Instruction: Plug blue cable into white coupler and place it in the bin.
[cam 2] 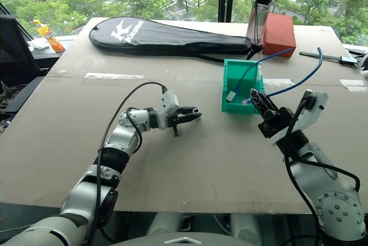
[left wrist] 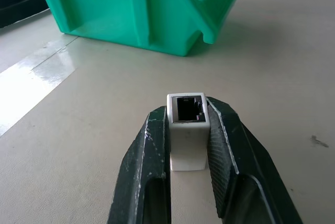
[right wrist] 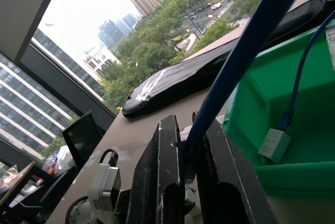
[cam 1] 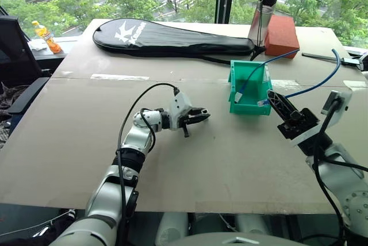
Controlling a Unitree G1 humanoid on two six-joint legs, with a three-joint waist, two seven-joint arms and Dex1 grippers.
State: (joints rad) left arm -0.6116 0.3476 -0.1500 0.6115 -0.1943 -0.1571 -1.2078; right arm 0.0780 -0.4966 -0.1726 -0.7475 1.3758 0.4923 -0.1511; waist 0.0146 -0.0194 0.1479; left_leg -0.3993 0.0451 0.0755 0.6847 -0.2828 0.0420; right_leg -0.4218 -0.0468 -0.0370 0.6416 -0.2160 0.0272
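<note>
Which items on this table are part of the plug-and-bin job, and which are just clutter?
Job:
- white coupler, clamped in the left gripper
- blue cable, held by the right gripper
- bin

Lying about:
- black racket bag
- reddish-brown block
- flask
- longer blue cord with white end, in the bin

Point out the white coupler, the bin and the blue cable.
white coupler (left wrist: 188,122): left wrist view, its front face below the socket.
bin (cam 1: 233,78): left eye view, its left wall.
blue cable (right wrist: 246,56): right wrist view, mid-length of the cord.
</note>
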